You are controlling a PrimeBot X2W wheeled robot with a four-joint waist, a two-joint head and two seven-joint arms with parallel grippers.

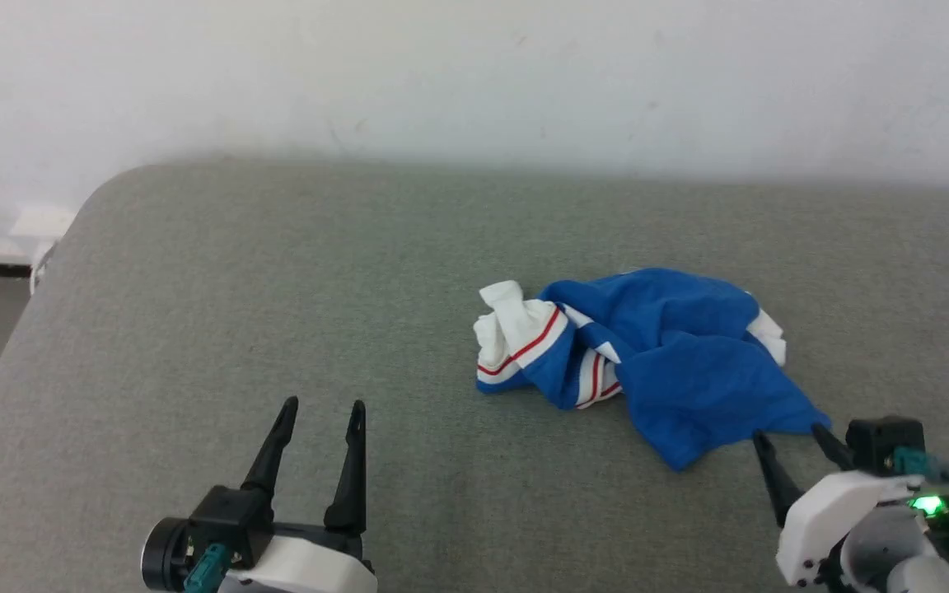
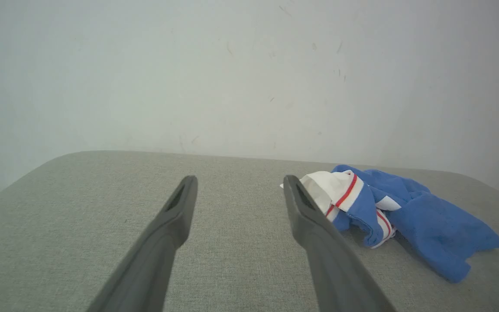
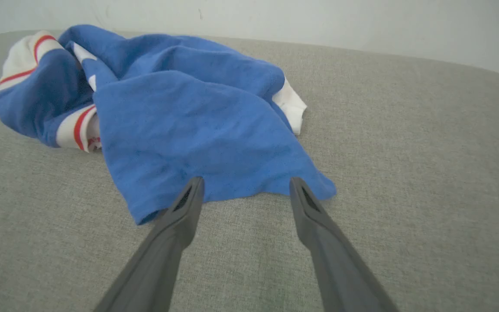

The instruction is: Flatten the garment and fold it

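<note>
1. Pale wall [image 1: 474, 74], faintly scuffed, stands behind a grey-green counter [image 1: 260, 272] covered in matt woven cloth, with a rounded far corner.
2. Garment [image 1: 672, 362]: soft blue jersey in a crumpled heap right of centre on the counter. A white sleeve with red-striped trim is bunched at its left, and a loose blue corner trails toward the robot. Not yet flattened.
3. Right hand [image 1: 789, 433]: dark tapered fingers spread, empty, tips at the near blue hem; whether they touch it is unclear. Probably placed to take that edge for spreading.
4. Left hand [image 1: 323, 405]: fingers spread, empty, over bare counter well left of the heap. Likely on standby.
</note>
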